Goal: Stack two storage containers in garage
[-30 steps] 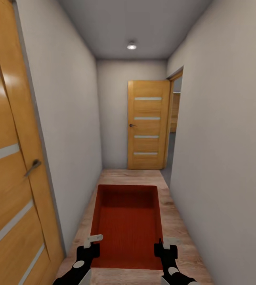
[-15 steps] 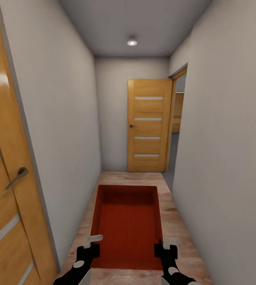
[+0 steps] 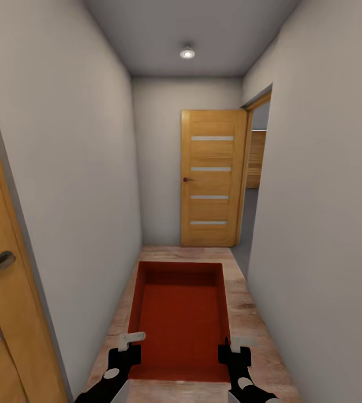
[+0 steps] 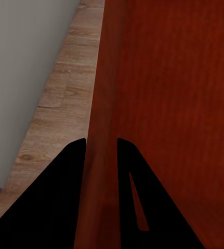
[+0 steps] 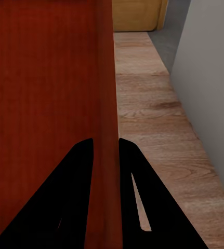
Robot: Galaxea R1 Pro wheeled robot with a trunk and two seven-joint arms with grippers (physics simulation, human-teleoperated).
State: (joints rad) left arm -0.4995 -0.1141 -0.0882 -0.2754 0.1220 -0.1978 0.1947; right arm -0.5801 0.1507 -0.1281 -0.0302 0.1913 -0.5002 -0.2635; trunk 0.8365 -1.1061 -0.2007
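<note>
An orange-red storage container (image 3: 181, 319) hangs in front of me over the wood-plank corridor floor, held level by both arms. My left gripper (image 3: 126, 348) is shut on its left wall, and the left wrist view shows that wall (image 4: 102, 129) pinched between the two dark fingers (image 4: 65, 207). My right gripper (image 3: 230, 350) is shut on the right wall, which runs between the fingers (image 5: 75, 202) as a thin red wall (image 5: 106, 104) in the right wrist view. The container is empty inside.
I am in a narrow corridor with pale walls close on both sides. A wooden door (image 3: 212, 184) stands at the far end beside an open doorway (image 3: 254, 184) on the right. Another wooden door (image 3: 1, 313) with a handle is close at my left.
The camera has advanced down the corridor: the left door slid out toward the picture's edge and the far door grew slightly. Both grippers keep the same hold on the container.
</note>
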